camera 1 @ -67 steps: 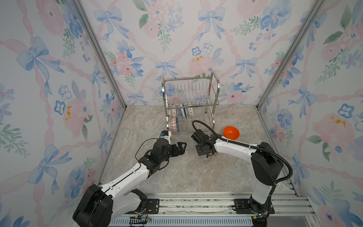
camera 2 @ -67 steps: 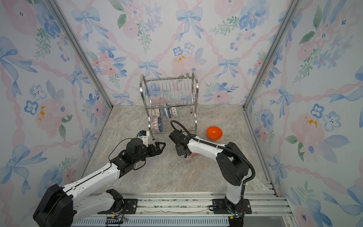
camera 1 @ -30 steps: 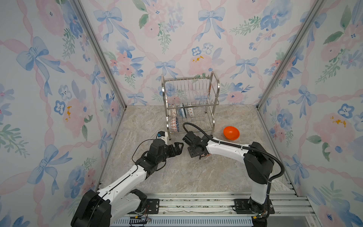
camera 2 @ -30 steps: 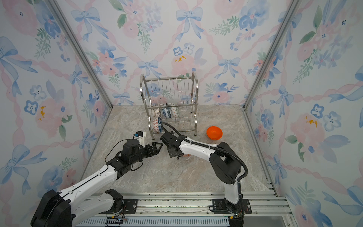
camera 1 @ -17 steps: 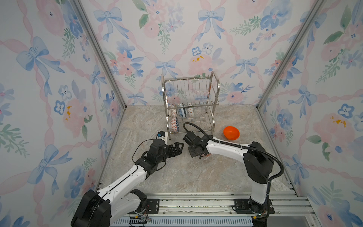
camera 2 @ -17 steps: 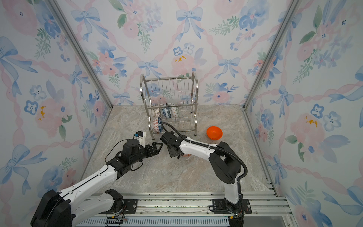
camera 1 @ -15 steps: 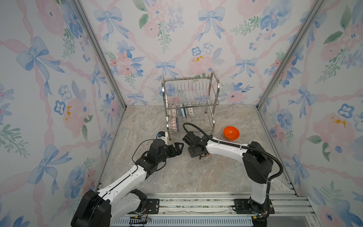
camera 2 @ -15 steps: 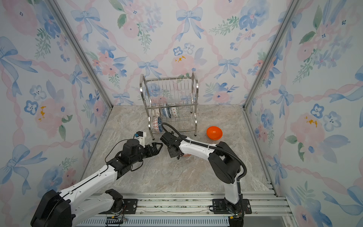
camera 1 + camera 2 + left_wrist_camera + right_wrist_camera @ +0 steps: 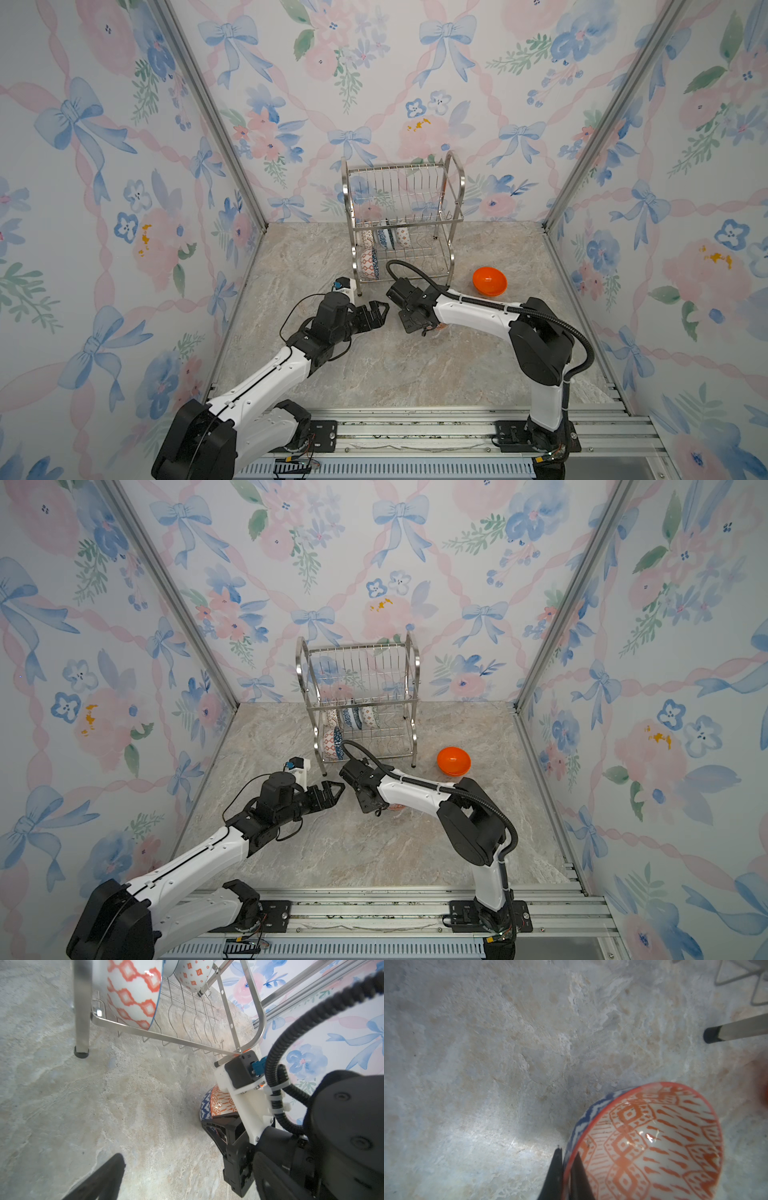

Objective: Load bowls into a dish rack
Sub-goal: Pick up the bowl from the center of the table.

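Right pincer [image 9: 566, 1159] pinches only thin rim of patterned bowl [image 9: 654, 1142]: may slip, fall on worktop [image 9: 488, 1053]. Left pincer [image 9: 379, 316] wide open, empty.

On my feed, the two-tone bowl [image 9: 654, 1142] shows red-orange diamonds and dashes on white inside, a red rim, and blue with white zigzags outside. The glossy orange bowl [image 9: 489, 281] is plain, set off by the beige-grey marbled tabletop [image 9: 395, 365]. In the shiny steel dish rack [image 9: 462, 183] I see a white bowl [image 9: 128, 991] latticed in orange-red diamonds, blue-rimmed. The pale wallpaper [image 9: 124, 166] carries blue bows and pink ribbons.
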